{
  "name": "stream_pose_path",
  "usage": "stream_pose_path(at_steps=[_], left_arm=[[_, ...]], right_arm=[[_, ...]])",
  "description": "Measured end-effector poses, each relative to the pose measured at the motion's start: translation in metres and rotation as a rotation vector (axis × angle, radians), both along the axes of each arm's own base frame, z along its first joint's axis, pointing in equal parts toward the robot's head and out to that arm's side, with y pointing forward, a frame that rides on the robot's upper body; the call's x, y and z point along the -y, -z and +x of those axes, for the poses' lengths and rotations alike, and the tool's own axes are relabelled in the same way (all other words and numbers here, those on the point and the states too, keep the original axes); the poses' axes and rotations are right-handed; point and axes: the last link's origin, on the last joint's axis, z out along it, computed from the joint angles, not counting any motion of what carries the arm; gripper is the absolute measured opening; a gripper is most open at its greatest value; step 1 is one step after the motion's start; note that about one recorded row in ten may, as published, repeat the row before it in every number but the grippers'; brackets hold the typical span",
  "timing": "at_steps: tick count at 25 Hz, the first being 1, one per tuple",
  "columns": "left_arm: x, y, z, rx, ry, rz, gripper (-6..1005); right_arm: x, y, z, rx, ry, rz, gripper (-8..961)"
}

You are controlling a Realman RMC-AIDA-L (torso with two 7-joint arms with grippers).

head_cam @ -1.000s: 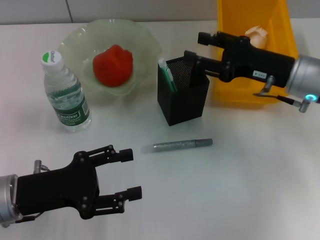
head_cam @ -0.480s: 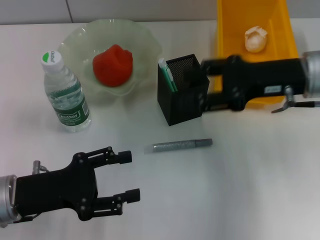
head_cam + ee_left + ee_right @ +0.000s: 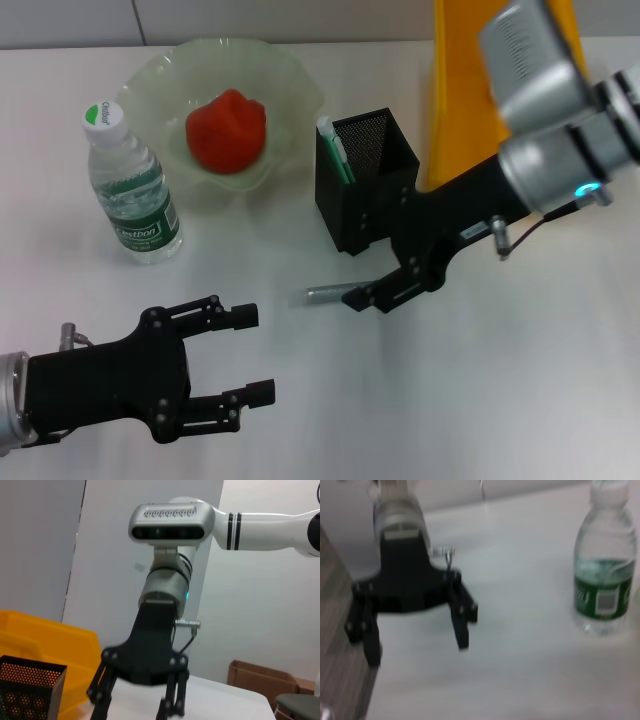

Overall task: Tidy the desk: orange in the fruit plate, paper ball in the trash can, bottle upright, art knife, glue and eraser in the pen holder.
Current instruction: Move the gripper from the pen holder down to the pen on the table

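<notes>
While the right gripper (image 3: 372, 296) stoops over the art knife (image 3: 325, 296) with fingers spread, the tally reads:
Orange (image 3: 226, 130): done, in the fruit plate (image 3: 290, 70) at the desk's far edge.
Bottle (image 3: 130, 190): done, upright by the plate.
Glue and eraser: a green-and-white item (image 3: 334, 150) stands in the pen holder (image 3: 365, 180); otherwise cannot tell.
Paper ball: hidden; trash can (image 3: 455, 110) behind the arm.
Art knife: left, mid-desk before the holder.
Left gripper (image 3: 240, 362): wide, empty, near edge.

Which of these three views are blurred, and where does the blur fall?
Head view: sharp on the bottle and pen holder, with the nearby right arm's silver housing soft. Left wrist view: the right gripper is smeared while the background stays crisp. Right wrist view: soft throughout, blurring the left gripper and the bottle label.
</notes>
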Motion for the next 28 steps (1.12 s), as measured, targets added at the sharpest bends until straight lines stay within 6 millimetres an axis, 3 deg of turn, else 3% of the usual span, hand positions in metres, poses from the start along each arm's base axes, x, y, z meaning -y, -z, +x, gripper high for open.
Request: stream_pose_path(at_steps=[16,28], left_arm=[[0.000,0.000,0.000,0.003,-0.010,-0.004,783],[0.001,0.000,-0.001,0.006,-0.014,-0.001,783]], right_arm=[[-0.002,0.047,-0.008,0.159,-0.154,0.061,688],[-0.002,0.063,-0.005,0.180,-0.181,0.096,490]])
